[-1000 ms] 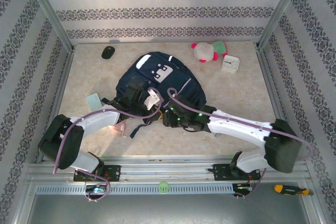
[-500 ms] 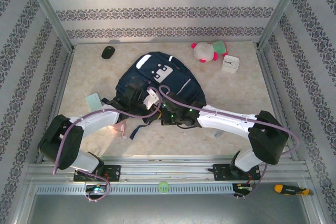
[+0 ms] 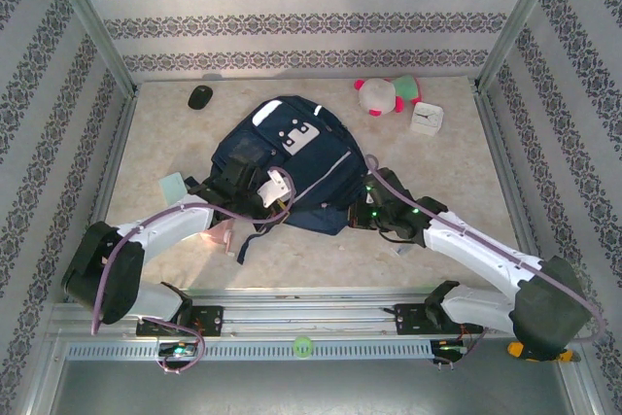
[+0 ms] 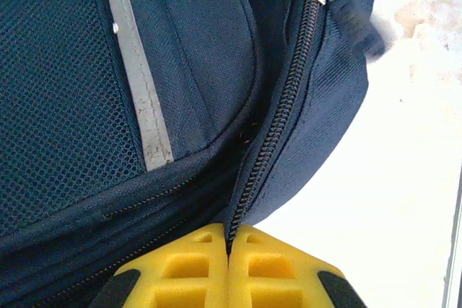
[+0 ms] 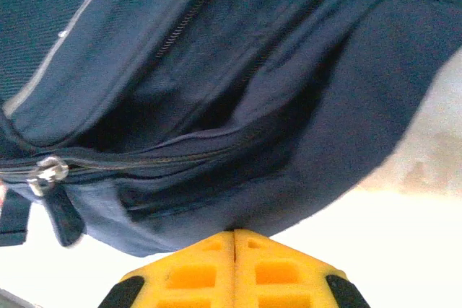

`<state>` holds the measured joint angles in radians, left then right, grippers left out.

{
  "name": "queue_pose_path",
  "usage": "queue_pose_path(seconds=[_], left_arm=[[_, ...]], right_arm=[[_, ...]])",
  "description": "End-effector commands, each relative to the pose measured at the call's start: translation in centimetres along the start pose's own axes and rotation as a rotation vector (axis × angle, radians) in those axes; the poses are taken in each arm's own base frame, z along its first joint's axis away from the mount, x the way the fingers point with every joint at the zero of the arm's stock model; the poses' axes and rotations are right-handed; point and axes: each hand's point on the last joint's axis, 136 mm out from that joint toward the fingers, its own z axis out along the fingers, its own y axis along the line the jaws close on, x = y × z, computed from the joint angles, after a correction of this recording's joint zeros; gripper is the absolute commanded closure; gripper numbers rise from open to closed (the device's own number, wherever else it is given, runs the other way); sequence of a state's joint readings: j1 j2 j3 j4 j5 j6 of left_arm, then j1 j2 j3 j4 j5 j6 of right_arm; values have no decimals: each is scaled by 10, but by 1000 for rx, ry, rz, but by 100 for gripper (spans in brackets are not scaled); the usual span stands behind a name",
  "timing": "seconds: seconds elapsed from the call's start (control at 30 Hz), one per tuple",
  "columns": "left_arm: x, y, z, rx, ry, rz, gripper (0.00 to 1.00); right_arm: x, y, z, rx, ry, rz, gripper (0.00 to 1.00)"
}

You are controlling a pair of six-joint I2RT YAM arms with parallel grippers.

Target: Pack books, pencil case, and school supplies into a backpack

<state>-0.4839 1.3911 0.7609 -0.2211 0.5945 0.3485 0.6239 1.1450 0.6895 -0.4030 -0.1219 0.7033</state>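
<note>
My right gripper has just closed tight beside the near hem of the backpack, mid-table; my left gripper stays pinched on its zipper edge. Probably braced for unzipping.

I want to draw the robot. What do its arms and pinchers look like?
The left arm and right arm are white with chunky black joints. A purple cable loops along each. The left gripper and right gripper have bright yellow fingers with square hollows.
</note>
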Motion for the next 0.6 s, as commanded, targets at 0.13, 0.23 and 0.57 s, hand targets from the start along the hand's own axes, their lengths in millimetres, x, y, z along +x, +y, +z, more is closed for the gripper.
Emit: queue_pose_path(seconds=[0.13,0.23,0.57], left_arm=[[-19,-6,-13,28,-57,-33,94],[-22,-4,-16,4,-87,-81,82],[-8,59,-68,-443,-224,-868,36]], right_arm=[[13,31,6,-179,88,-107,100],[9,42,0,-211,87,-120,87],[-21,28,-11,-166,3,-84,49]])
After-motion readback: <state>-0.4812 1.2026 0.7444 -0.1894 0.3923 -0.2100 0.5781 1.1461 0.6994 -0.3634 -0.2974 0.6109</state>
